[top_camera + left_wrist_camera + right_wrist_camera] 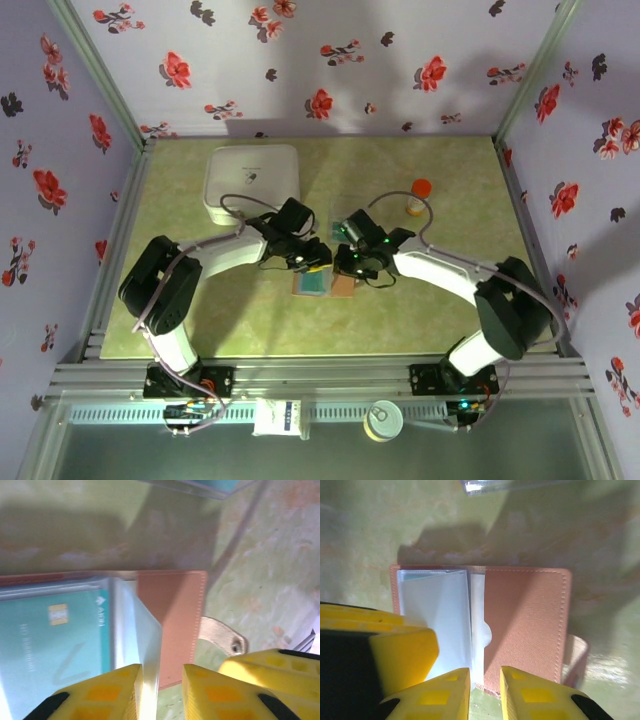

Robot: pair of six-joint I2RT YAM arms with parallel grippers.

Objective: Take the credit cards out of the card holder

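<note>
Left gripper point(162, 672): I have its yellow fingers point(120, 692) parted a little, straddling the edge of a clear sleeve page. Nothing looks pinched; it is placed to reach the card.
Right gripper point(485, 672): narrow gap between the jaws, over the holder's near edge at the fold, gripping nothing. I judge it is there to steady the holder.
Holder: small reddish-brown leather bifold card holder point(525, 625), lying open on the green table point(450, 310) between both grippers, pockets up.
Card: teal credit card point(55, 630), inside its sleeve, not out yet.
Beyond: clear plastic box point(480, 486) just past the holder; white square box point(252, 180) well back.
</note>
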